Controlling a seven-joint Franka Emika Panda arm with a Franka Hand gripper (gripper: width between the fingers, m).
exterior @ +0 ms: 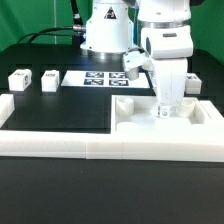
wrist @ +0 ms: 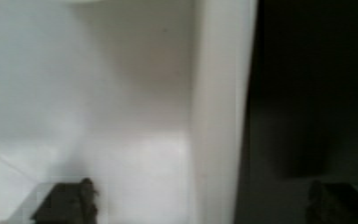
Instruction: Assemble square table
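Long white border bar (exterior: pixel 100 148) edges the black bench (exterior: pixel 60 115); behind it, at the exterior view's right, the large white square plastic slab (exterior: pixel 140 115) lies flat beneath the fingers (wrist: pixel 60 200), which are spread wide and grip nothing.

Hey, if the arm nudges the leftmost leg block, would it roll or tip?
Probably neither: the leg block looks boxy and squat, resting flat, so it would likely slide. It looks like rigid plastic, probably light for its size.

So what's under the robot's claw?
The gripper hangs over the big white square slab, near its edge. Its fingers are open and hold nothing. Anything beneath the slab is hidden.
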